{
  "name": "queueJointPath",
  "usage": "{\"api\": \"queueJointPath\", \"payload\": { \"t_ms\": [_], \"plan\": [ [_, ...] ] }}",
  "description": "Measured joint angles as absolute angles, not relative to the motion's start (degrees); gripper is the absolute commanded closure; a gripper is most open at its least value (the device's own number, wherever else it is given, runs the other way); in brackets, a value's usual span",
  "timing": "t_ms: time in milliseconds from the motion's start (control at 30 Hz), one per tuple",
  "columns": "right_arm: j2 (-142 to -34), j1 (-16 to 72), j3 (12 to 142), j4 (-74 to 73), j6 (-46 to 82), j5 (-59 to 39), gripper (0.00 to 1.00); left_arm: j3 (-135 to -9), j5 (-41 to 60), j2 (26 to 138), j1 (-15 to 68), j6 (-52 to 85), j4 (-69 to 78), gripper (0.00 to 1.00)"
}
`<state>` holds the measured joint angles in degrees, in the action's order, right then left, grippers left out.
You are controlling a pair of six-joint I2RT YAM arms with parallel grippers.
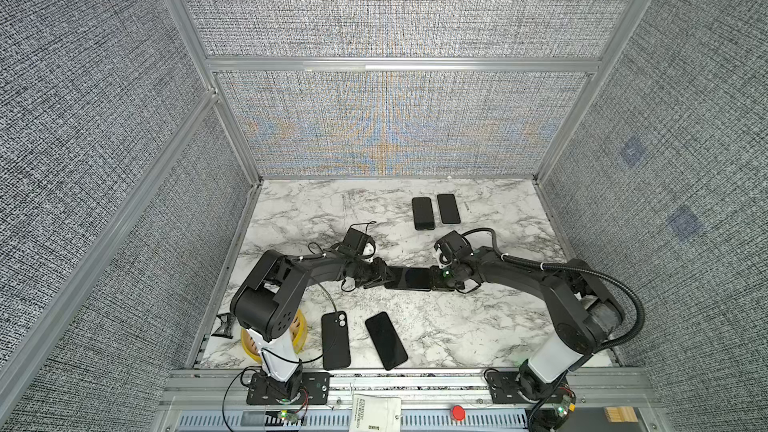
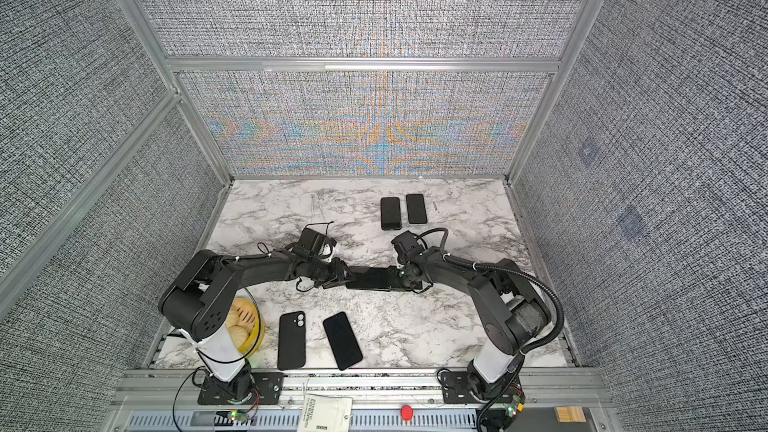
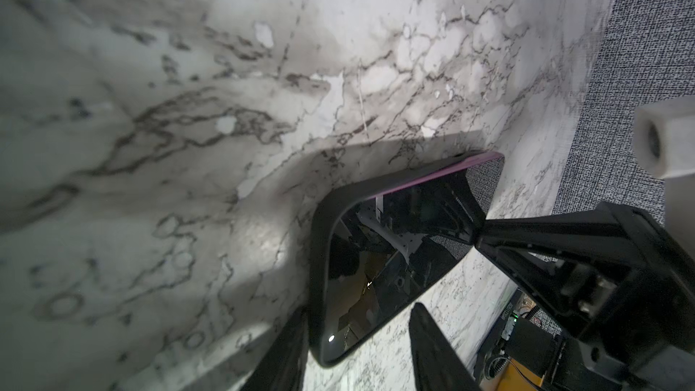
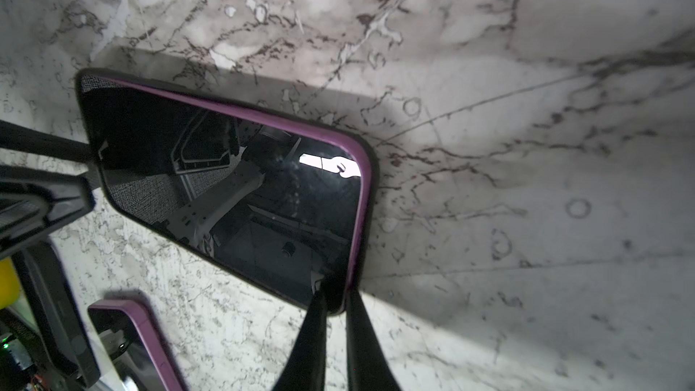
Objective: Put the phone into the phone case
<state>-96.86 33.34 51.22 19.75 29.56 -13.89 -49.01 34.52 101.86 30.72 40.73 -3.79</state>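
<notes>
1. Plainly, the phone [image 1: 409, 279] sits over the middle of the surface [image 1: 478, 326] between the two arms, partly in its black case [image 3: 319, 250]. A purple edge shows along one long side, so we judge that rim unseated.
2. The right pincer [image 4: 334, 294] is narrow and pinches one corner of the phone. So small a grip could let the phone twist or slip under a push.
3. The left pincer [image 1: 374, 279] stands half wide, its fingers [image 3: 286, 355] against the sides of the case's other end. An uneven squeeze could peel the case back off.
4. A hard press might skid everything toward the spare phone [image 1: 423, 213] at the back.
5. We cannot tell whether the phone rests on the surface or floats above it. The case's underside is hidden, and reflections blur the screen's edge.
</notes>
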Motion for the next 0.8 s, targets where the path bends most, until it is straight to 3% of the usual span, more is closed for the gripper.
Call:
{"api": "queueJointPath", "payload": {
  "t_ms": [267, 800],
  "plan": [
    [-95.68, 33.41, 51.79, 20.27, 29.17, -13.41, 0.85, -49.04, 34.28, 101.67, 30.76, 40.71, -3.95, 0.53],
    [-91.09, 33.76, 55.02, 25.52, 24.56, -9.30, 0.69, -46.83, 29.93, 96.97, 30.94, 40.45, -6.98, 0.42]
  ]
}}
